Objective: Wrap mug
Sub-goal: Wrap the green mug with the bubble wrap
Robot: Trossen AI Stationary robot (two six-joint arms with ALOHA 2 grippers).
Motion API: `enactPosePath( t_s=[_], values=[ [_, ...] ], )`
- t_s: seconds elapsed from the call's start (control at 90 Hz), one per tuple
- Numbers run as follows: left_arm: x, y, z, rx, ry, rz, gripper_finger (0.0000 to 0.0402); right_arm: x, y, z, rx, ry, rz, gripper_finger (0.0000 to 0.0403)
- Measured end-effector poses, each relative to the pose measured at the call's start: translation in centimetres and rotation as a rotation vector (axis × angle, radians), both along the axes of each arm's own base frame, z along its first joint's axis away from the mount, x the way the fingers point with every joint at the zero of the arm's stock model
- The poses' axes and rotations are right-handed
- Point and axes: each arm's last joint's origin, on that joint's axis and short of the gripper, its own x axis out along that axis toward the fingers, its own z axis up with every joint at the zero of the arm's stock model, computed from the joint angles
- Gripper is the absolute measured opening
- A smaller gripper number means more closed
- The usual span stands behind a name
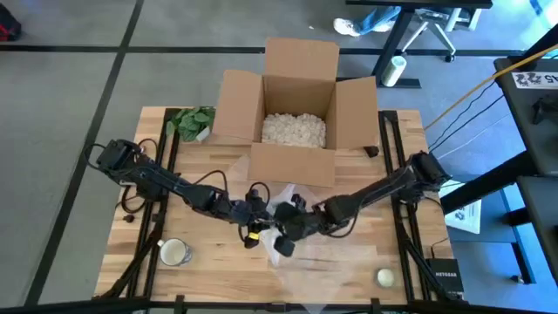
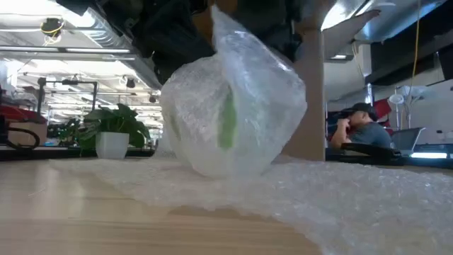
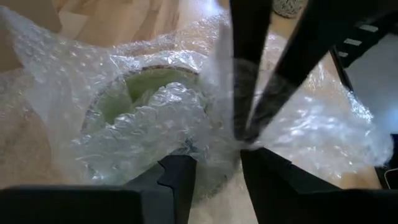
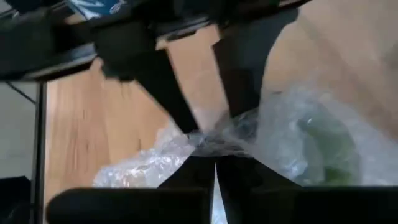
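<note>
One mug (image 2: 228,120) — green, swaddled in one sheet of bubble wrap (image 2: 340,195) — is seen standing at the middle of the bench (image 1: 174,192). The wrap is pinched by one claw above it: the right claw (image 1: 292,220), fingers pressed together on the film. Behind — one open cardboard box (image 1: 296,105), one plant (image 1: 192,120). Two small cups (image 1: 174,252) are counted near the front edge.

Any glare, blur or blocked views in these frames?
Low view: bubble wrap fills the centre, the mug only a green smear through it; bright ceiling lights behind. Left wrist view: the wrap glints and the near fingers are soft. Right wrist view: blurred throughout, dark fingers covering much. High view: evenly lit.
</note>
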Motion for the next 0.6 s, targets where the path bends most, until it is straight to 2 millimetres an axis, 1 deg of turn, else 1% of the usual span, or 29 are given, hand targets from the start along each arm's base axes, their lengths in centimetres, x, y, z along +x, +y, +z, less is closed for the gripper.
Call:
enactPosePath(
  t_s=[0.122, 0.233, 0.311, 0.456, 0.6],
  values=[
    [-0.1, -0.2, 0.0, -0.014, 0.001, 0.004, 0.0111, 0.3, -1.4, -0.1, -0.002, 0.021, -0.034, 0.0],
    [-0.5, -0.6, 0.4, -0.016, -0.001, -0.007, 0.0111, 0.3, -2.0, -0.3, -0.006, 0.039, -0.05, 0.0],
    [-1.0, -1.0, 1.2, -0.024, -0.016, -0.026, 0.0111, 0.3, -2.2, -0.3, -0.001, 0.053, -0.048, 0.0],
    [-2.6, -1.7, 3.3, -0.027, -0.047, -0.052, 0.0111, 0.3, -2.7, -0.5, 0.013, 0.083, -0.045, 0.0],
    [-4.2, -2.4, 4.2, -0.045, -0.022, -0.046, 0.0111, 0.5, -3.3, -0.6, 0.068, 0.099, -0.042, 0.0]
  ],
)
